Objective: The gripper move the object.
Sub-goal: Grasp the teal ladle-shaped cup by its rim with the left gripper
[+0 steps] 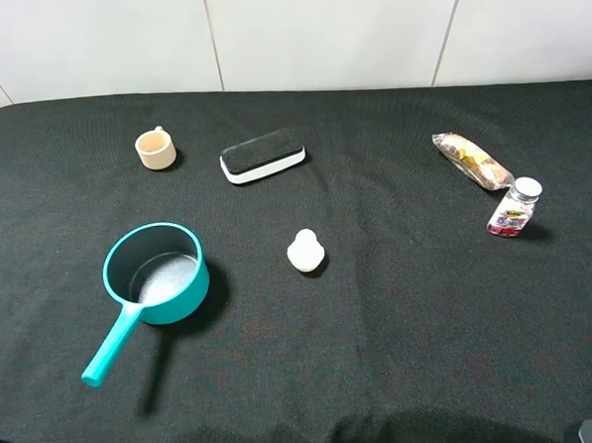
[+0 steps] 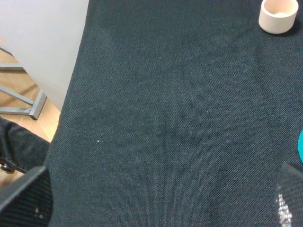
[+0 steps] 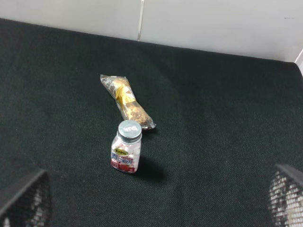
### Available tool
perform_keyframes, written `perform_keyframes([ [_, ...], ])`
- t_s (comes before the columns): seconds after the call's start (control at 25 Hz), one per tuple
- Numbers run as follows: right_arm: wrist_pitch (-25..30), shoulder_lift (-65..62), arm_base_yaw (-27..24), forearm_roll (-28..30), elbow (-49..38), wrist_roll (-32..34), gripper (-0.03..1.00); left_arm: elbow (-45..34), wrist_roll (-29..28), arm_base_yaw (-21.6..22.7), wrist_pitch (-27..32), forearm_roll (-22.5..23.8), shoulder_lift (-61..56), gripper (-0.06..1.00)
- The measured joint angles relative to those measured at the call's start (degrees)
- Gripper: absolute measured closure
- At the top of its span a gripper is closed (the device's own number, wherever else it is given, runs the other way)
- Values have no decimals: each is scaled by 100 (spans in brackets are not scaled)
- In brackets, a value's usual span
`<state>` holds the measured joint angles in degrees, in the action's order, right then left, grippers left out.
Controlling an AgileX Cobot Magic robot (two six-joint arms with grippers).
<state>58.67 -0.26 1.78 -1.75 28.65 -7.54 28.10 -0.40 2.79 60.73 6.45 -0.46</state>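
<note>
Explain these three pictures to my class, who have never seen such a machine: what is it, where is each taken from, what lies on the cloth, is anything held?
This is a robot with two arms, each ending in a gripper. One picture looks down from a high camera; the other two come from cameras on the wrists. On the black cloth-covered table lie a teal round saucepan with a long handle, a small beige cup, a black-and-white board eraser, a small white lump, a wrapped snack and a small lidded bottle. The left gripper and the right gripper both stand open, holding nothing. The saucepan, the thing to move, is untouched.
</note>
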Motion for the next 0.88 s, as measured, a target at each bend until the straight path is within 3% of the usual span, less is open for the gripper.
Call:
perform_keyframes([
  [0.88, 0, 0, 0, 0, 0, 0, 27, 0, 0, 0, 0, 0, 0, -5],
])
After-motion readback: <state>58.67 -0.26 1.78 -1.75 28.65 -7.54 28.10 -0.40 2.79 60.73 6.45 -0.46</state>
